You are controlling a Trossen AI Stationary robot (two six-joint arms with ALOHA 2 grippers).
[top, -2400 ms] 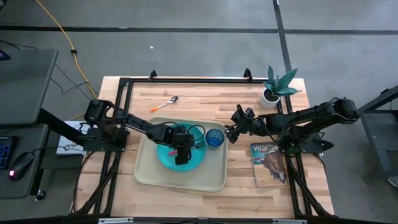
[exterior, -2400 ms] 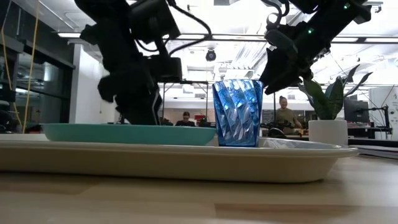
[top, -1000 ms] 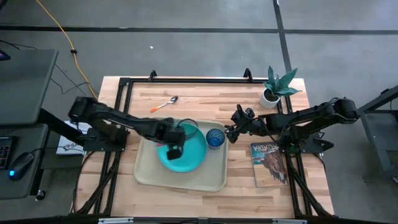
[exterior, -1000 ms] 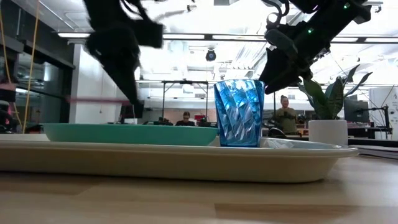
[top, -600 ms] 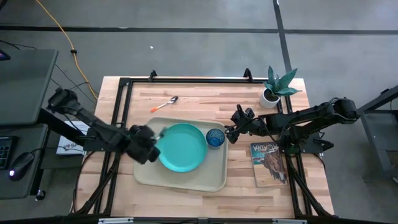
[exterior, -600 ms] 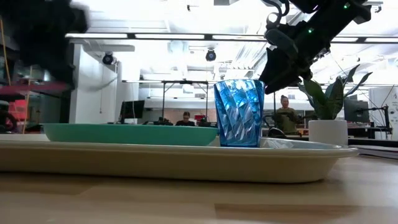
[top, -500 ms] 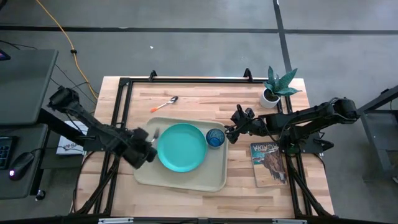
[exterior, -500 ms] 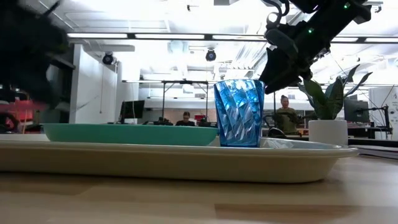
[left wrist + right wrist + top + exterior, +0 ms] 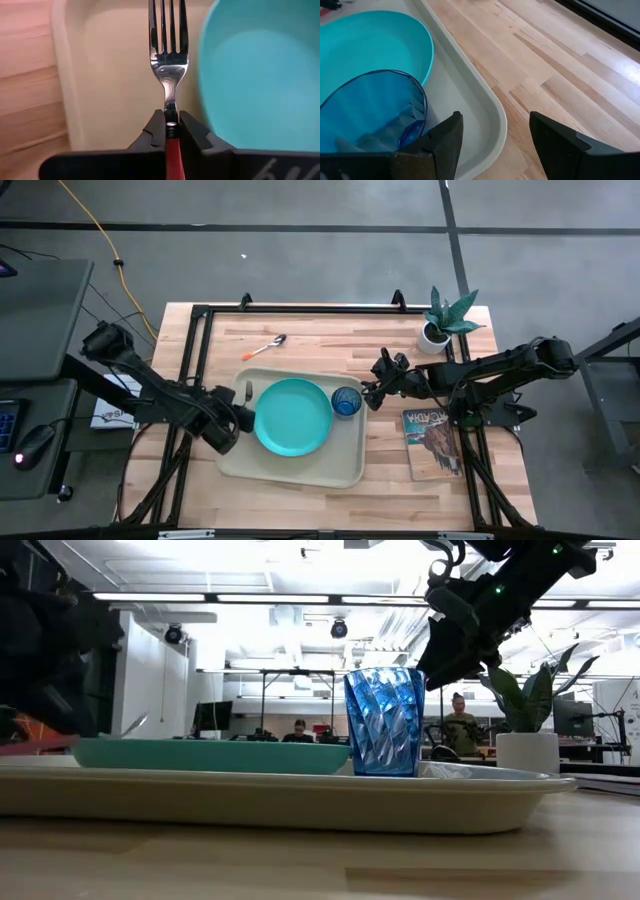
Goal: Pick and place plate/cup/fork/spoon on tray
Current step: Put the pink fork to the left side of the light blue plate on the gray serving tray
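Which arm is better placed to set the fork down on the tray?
Left. Its end effector is shut on the fork, held over the tray beside the plate. The right end effector is open and empty, by the cup at the tray's far side.

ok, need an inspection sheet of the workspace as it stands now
Surface: wooden table.
Job's things: plate and cup on the tray; fork held over the tray beside the plate; spoon on the table behind the tray.
Clutter: potted plant, magazine.
Grippers: left gripper shut on fork; right gripper open by the cup.
Cables: yellow cable on floor.
Surroundings: people in the room beyond.
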